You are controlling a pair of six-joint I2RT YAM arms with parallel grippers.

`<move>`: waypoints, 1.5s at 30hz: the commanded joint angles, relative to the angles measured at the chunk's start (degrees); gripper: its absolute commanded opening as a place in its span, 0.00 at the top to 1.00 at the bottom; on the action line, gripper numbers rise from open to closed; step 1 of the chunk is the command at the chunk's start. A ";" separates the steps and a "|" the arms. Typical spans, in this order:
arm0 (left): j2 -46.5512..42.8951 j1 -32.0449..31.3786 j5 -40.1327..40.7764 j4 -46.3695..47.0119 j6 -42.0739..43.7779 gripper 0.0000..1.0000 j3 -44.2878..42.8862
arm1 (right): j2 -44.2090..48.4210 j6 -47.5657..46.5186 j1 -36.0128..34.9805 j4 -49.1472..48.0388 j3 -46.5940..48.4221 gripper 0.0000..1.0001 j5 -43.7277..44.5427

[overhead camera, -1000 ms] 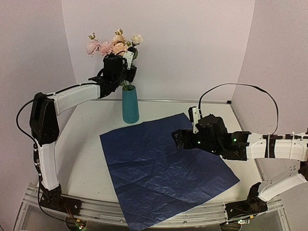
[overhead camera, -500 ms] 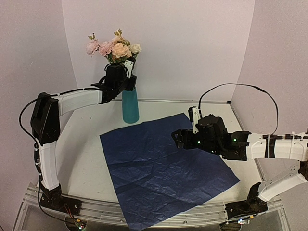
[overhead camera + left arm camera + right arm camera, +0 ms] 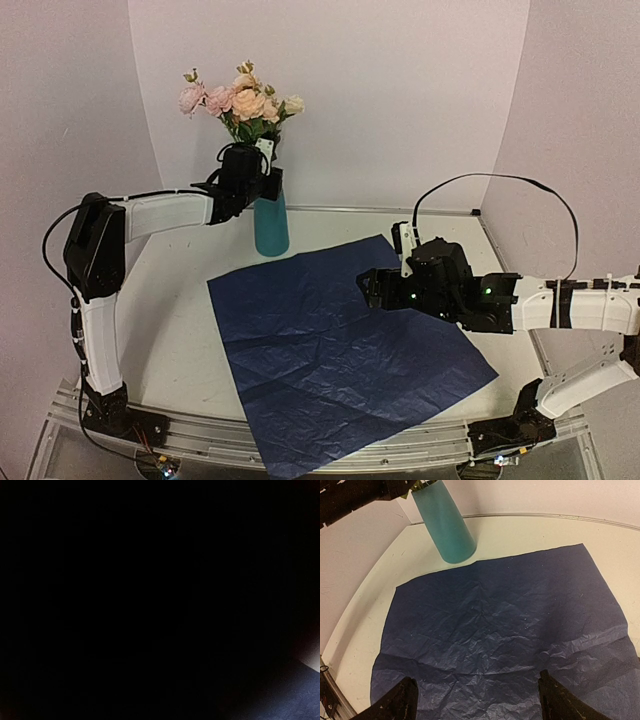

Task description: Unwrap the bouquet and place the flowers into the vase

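**Right gripper** [image 3: 477, 702]: two black hard-plastic fingers [image 3: 395, 704], spread wide with nothing between them. It hangs low over the right half of the paper. The arm behind it is white with black joints.

**Left gripper** [image 3: 258, 178]: a black block at the mouth of the vase, in among the stems. Whether its jaws are spread or closed on a stem cannot be told. Its own wrist view is almost wholly dark, with only a sliver of blue at the lower right corner.

**Flowers** [image 3: 245, 100]: rose-like blooms, ruffled, in pale pink, peach and cream, on green leafy stems. The long axis is upright, with the heads at the top and the stems running down into the vase.

**Vase** [image 3: 445, 522]: a slim teal cylinder, matte and plain, narrower towards the top. It stands upright at the far left of the table, just beside the far edge of the paper.

**Paper** [image 3: 340, 340]: a large dark-blue sheet, thin and finely crinkled with long fold creases. It lies flat and open, turned somewhat askew, and its near corner overhangs the table edge.

**Table** [image 3: 170, 300]: white, smooth and lightly scuffed, with a metal rail [image 3: 300, 445] along the near edge.

**Walls** [image 3: 400, 100]: plain pale lilac-white, standing flat round the back and sides.
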State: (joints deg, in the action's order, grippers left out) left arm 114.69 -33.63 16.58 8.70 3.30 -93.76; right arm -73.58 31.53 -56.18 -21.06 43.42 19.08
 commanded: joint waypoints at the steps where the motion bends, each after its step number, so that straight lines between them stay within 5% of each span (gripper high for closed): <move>1: -3.71 0.07 -1.19 -2.39 -2.43 0.54 0.40 | 1.83 0.58 -0.14 -0.87 -0.14 0.16 0.83; 14: -16.22 0.05 -5.43 -5.80 -10.81 0.27 11.10 | 1.64 -0.44 -0.10 -0.83 0.52 0.15 0.64; 27: -29.16 -0.03 -8.59 -8.35 -19.02 0.14 25.94 | 5.06 -7.85 -0.11 -3.59 0.08 0.07 10.75; 33: -34.26 -0.04 -7.58 -8.35 -18.29 0.04 32.46 | 6.17 -17.93 -0.12 -16.97 -6.82 0.02 16.93; 39: -37.92 -0.21 -9.01 -7.84 -13.06 0.00 37.50 | 2.81 -23.93 -0.11 -10.80 -5.52 0.10 19.11; 45: -39.21 -0.13 -7.79 -6.10 -9.79 0.00 41.88 | 5.80 -24.92 2.67 -12.51 -8.32 0.06 17.73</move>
State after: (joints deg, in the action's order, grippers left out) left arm 77.78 -33.69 7.99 -0.35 -9.50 -54.52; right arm -70.35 9.83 -55.83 -31.54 36.06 35.24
